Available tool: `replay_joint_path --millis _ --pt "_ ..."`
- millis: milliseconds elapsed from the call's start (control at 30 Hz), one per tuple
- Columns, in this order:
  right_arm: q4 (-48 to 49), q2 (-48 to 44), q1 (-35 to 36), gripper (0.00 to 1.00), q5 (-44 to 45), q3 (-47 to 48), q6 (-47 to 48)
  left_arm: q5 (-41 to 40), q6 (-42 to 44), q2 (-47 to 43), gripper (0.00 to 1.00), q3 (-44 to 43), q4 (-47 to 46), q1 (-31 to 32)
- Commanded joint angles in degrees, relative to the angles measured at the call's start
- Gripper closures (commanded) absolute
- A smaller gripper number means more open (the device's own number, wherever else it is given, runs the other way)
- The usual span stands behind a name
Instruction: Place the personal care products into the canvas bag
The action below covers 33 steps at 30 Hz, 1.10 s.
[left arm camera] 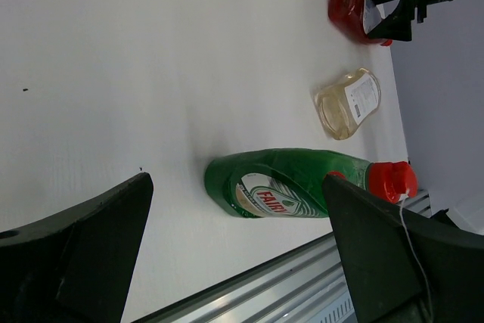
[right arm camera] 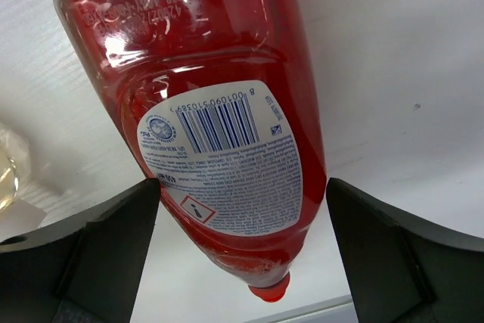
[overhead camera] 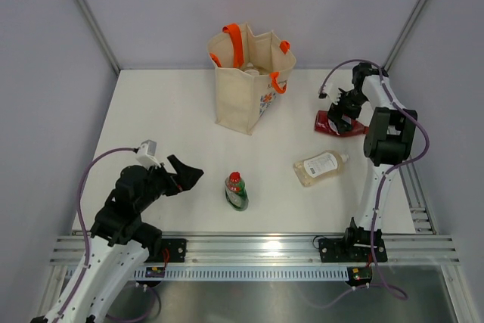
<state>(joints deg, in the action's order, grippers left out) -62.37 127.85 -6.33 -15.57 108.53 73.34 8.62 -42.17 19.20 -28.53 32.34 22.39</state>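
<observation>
Three bottles lie outside the canvas bag, so the task is judged partly done at most, with three placements left.

Nearest, beyond the rail (overhead camera: 257,246) that carries both bases, the left arm is folded low over the near-left of the table (overhead camera: 166,119), its wrist turned toward the centre. The left gripper (overhead camera: 187,174) hovers with its jaws wide apart and nothing between them. It is aimed at the green bottle (overhead camera: 236,193), which has a red cap, appears to stand upright just right of the fingers, and is not touched.

Farther right, a clear bottle (overhead camera: 321,166) of pale liquid lies on its side with its white label up, apart from both grippers.

Beyond it, the right arm rises from its base and bends down over the far-right of the table. The right gripper (overhead camera: 344,115) stands open directly above the red bottle (overhead camera: 327,121), which lies flat. In the right wrist view the two fingers flank the bottle's body without pressing it, so the grasp is judged not yet made.

Farthest, the canvas bag (overhead camera: 238,100) stands upright at the back centre, with its orange handles spread and its mouth open. A pale shape shows just inside the mouth, too small to identify. Whether other bottles are already inside cannot be told.
</observation>
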Motion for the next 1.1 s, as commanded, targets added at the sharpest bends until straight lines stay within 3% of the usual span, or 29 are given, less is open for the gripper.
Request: replay_joint_path --millis 0,33,133,300,533,767,1067 --pt "-0.1 3.4 1.2 0.01 2.8 3.9 1.0 1.8 -1.0 0.0 0.01 -1.2 -2.0 -0.2" --pt "-0.5 4.2 1.4 0.01 3.3 4.3 0.8 1.8 -1.1 -0.3 0.01 -1.2 -1.9 -0.2" --pt "-0.5 5.1 2.2 0.14 4.3 4.4 -0.3 1.8 -1.6 -0.9 0.01 -1.0 -2.0 -0.2" --pt "1.8 2.8 3.0 0.12 3.7 0.7 -1.6 2.3 -2.1 -1.3 0.01 -0.8 -2.3 -0.2" --pt "5.3 -1.9 5.4 0.30 4.1 -8.1 -6.6 3.2 -2.8 -1.4 0.01 -0.9 -2.7 -0.2" --pt "18.4 -9.4 6.1 0.54 4.6 -19.3 -18.0 4.4 -4.1 -3.0 0.01 -0.4 -2.5 -0.2" --pt "34.1 -23.3 8.0 0.78 7.3 -36.1 -28.2 5.4 -3.4 -2.8 0.01 -1.1 -3.1 -0.2"
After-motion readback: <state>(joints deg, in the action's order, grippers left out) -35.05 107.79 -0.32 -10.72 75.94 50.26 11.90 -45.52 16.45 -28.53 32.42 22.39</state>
